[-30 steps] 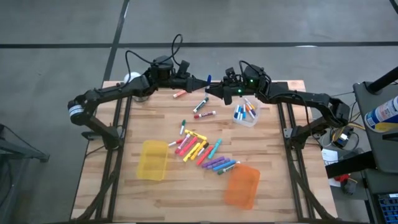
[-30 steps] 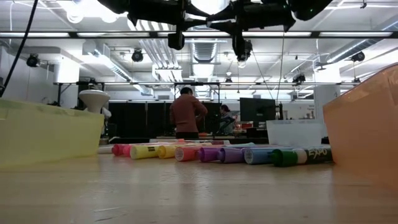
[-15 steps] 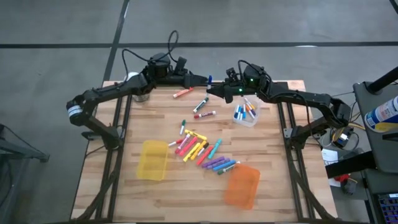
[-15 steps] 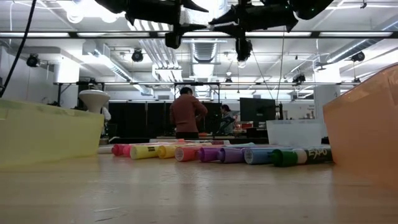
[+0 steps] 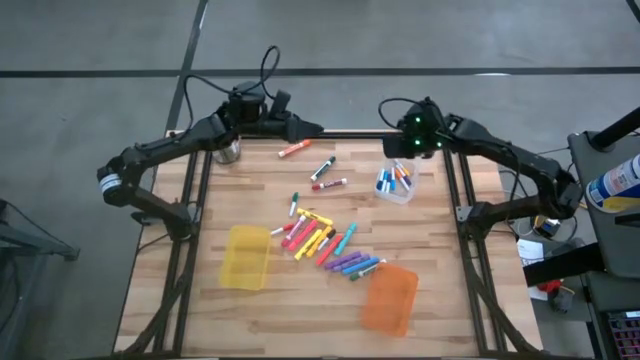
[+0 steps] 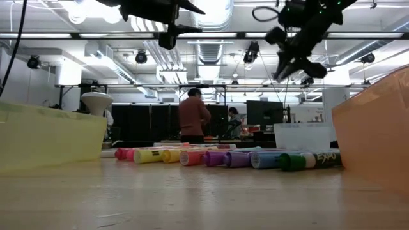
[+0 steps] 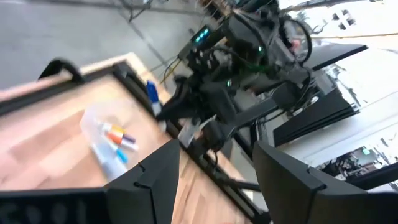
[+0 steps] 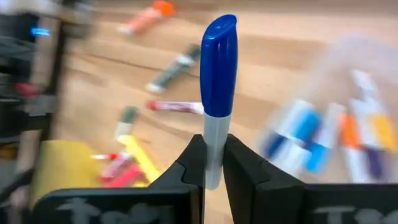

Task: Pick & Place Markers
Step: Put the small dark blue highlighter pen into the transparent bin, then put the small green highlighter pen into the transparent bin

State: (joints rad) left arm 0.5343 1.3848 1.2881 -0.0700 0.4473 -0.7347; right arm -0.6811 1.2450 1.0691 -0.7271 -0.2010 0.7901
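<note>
My right gripper (image 8: 213,149) is shut on a marker with a blue cap and a pale barrel (image 8: 217,74). It hangs above the table's far right part (image 5: 400,148), near a clear bin (image 5: 395,183) that holds several markers. My left gripper (image 7: 214,180) stands open and empty over the table's far edge (image 5: 310,128), high in the low view (image 6: 185,18). Many coloured markers (image 5: 322,240) lie flat in a heap at mid table. An orange one (image 5: 293,149), a dark one (image 5: 322,167) and a red one (image 5: 330,184) lie apart, farther back. My right gripper pinches the marker's pale barrel (image 8: 213,163) between its two fingers, below the blue cap. The marker runs on past the fingertips, cap end outward. The fingers slant downward toward the table. The marker is lifted clear of the table and the bin.
A yellow bin (image 5: 245,257) stands near the left front and an orange bin (image 5: 390,298) near the right front. A round grey object (image 5: 228,151) sits at the far left corner. In the low view a person (image 6: 193,115) stands in the room behind.
The two grippers met over the far edge with the blue marker between them. My left gripper opened, let go and drew back toward the left. My right gripper kept the marker, swung toward the table's right edge over the clear bin, and tipped downward.
</note>
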